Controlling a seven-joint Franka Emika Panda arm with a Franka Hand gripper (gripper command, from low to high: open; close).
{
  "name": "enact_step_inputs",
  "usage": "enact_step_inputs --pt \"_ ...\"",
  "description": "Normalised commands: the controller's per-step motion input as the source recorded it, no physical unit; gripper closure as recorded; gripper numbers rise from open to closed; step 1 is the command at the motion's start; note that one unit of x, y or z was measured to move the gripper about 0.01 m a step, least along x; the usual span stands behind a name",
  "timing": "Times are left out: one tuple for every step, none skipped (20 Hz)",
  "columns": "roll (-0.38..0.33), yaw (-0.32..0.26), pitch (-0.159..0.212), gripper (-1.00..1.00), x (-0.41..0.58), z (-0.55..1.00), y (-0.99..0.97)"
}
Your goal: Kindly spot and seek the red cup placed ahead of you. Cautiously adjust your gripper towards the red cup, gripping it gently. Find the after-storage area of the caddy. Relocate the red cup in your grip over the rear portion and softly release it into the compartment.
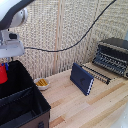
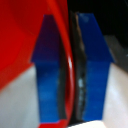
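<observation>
The red cup (image 1: 3, 74) hangs from my gripper (image 1: 5, 65) at the exterior view's left edge, just above the far section of the black caddy (image 1: 30, 100). The gripper is shut on the cup's rim. In the wrist view the two dark-blue fingers (image 2: 95, 70) pinch the thin red wall of the red cup (image 2: 20, 40) between them, with the cup's body filling one side. The caddy's dividing wall (image 1: 17, 94) runs across it, making a far and a near section.
A small bowl with yellow contents (image 1: 42, 83) sits by the caddy's far corner. A dark-blue flat case (image 1: 82, 78) stands on the wooden table. A black toaster oven (image 1: 114, 56) with its rack (image 1: 96, 73) stands at the exterior view's right. A black cable hangs across the wicker wall.
</observation>
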Motion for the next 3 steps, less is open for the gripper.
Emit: enact_step_inputs --pt "0.018 0.028 0.000 -1.00 0.363 0.00 -0.25" --pt "0.015 0.000 0.000 -1.00 0.377 0.08 -0.22" --pt "0.000 0.000 0.095 -1.00 0.394 0.38 -0.10"
